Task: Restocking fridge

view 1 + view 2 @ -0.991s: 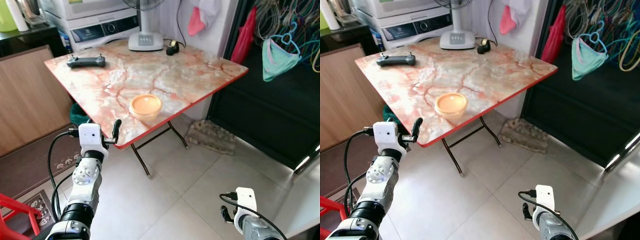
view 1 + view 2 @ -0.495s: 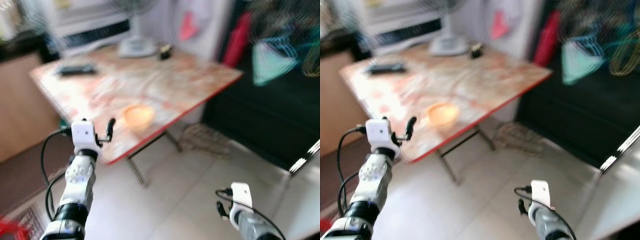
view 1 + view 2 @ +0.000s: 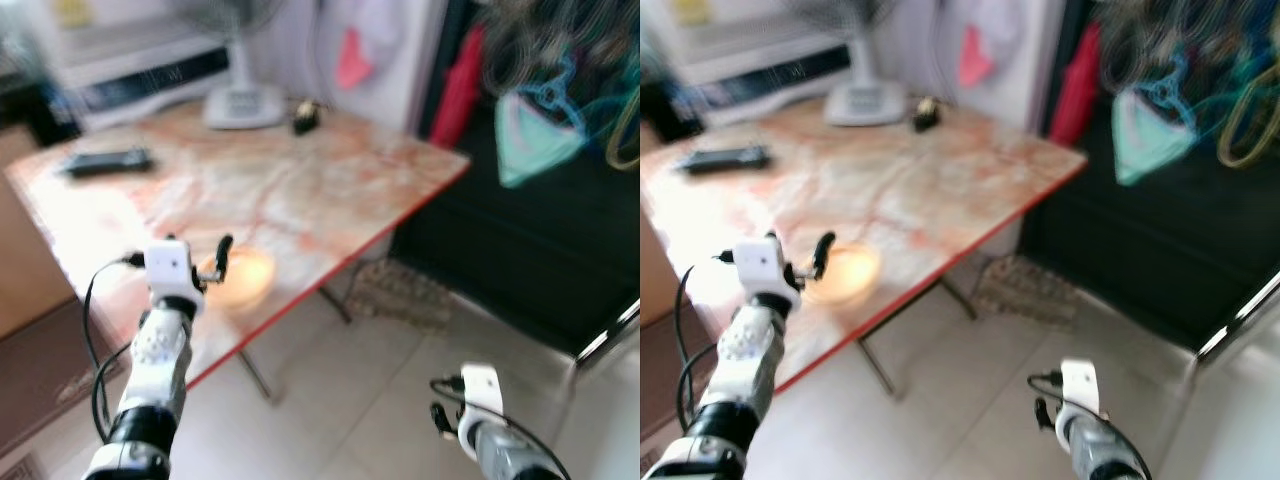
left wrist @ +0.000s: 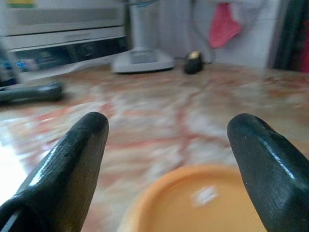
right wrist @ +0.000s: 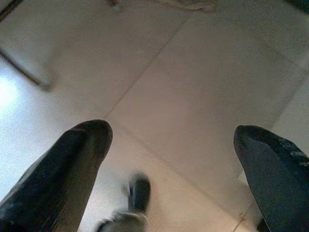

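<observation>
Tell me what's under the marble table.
Under the marble table, thin folding legs stand on pale floor tiles, with a mat near its far side. The tabletop hides the rest.

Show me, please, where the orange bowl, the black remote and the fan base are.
orange bowl [image 3: 243,276], left eye view, inside of the bowl.
black remote [image 3: 104,161], left eye view, middle of its body.
fan base [image 3: 865,101], right eye view, its top face.

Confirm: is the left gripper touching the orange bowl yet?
Apart. In the left wrist view the left gripper has its jaws spread wide, and the orange bowl sits between and beyond them with marble tabletop showing around each fingertip.
</observation>
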Robot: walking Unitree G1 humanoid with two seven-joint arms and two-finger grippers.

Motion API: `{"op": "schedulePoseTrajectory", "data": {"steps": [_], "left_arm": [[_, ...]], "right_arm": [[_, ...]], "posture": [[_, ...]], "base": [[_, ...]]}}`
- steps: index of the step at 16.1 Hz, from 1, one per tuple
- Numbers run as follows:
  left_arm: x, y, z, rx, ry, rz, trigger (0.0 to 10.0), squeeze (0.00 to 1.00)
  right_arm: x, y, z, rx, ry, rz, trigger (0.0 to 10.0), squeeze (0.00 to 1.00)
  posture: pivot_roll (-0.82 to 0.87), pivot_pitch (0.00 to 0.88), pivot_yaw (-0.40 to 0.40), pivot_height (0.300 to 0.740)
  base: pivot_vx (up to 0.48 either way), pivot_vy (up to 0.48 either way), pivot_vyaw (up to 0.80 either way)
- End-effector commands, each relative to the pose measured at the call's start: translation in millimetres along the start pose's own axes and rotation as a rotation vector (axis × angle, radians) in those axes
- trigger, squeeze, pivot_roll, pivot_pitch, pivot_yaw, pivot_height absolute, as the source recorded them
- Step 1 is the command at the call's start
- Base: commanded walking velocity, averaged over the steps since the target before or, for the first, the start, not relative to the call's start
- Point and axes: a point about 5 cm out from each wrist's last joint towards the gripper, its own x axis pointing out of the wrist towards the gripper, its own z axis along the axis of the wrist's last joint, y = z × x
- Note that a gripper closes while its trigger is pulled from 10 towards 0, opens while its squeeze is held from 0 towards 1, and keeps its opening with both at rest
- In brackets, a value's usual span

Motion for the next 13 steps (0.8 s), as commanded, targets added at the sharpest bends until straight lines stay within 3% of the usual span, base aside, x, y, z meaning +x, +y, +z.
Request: {"op": "schedulePoseTrajectory", "data": {"steps": [1, 5, 8, 13], "left_arm": [[1.8, -3.7, 4, -0.009, -0.018, -0.002, 10.0, 0.0], [0.4, 1.9, 6, -0.005, -0.033, 0.045, 10.0, 0.0], [1.4, -1.0, 7, 0.001, -0.031, 0.013, 10.0, 0.0], [16.9, 7.1, 39, 0.032, -0.092, -0.048, 10.0, 0.0]], "right_arm": [[-0.8, -6.6, -1, 0.003, 0.009, -0.016, 10.0, 0.0], [-0.8, -6.2, -3, -0.001, 0.011, -0.013, 10.0, 0.0], [-0.8, -6.4, -3, 0.0, 0.012, -0.014, 10.0, 0.0], [-0.7, -5.8, -3, 0.001, 0.012, -0.014, 10.0, 0.0]], "posture": [[0.05, 0.0, -0.02, 0.74], [0.05, 0.0, -0.014, 0.74], [0.05, 0.0, -0.013, 0.74], [0.06, 0.0, -0.011, 0.74]], "base": [[0.266, 0.0, 0.0], [0.0, 0.0, 0.0], [0.0, 0.0, 0.0], [0.0, 0.0, 0.0]]}}
